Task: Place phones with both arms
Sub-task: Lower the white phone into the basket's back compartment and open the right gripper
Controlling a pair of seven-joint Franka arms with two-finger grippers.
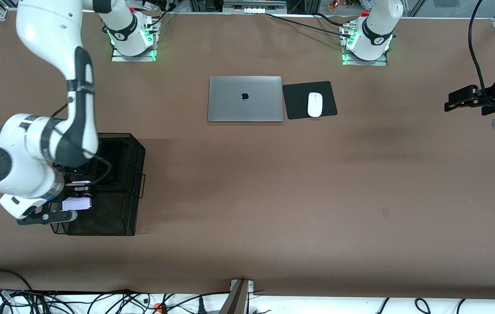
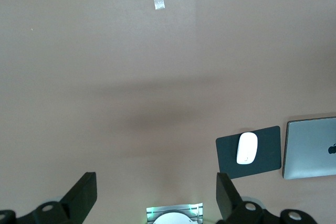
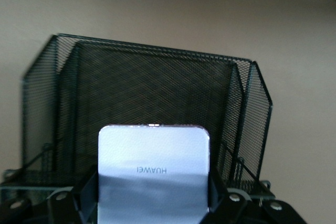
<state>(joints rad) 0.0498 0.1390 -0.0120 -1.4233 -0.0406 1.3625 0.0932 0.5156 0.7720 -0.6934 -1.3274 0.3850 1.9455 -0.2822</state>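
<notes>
Lavender-white, the phone (image 3: 153, 174) sits pinched by its edges in the right gripper (image 1: 76, 201) over the black mesh basket (image 1: 130, 183), presumably so it can be lowered inside. At the left arm's end, well apart from the basket, the left gripper (image 2: 155, 200) waits spread and empty over brown worktop (image 1: 273, 196); laptop (image 1: 245, 99) and mouse (image 1: 315, 104) lie between

A robotics lab is showing here. Two white Franka arms (image 1: 38, 144) are standing bolted to a brown-covered table (image 1: 273, 196), their bases glowing green at 11 and 1 o'clock. Aluminium framing is running along the 12 o'clock edge, and loose cables (image 1: 99, 301) are trailing across the floor at 6 o'clock.
</notes>
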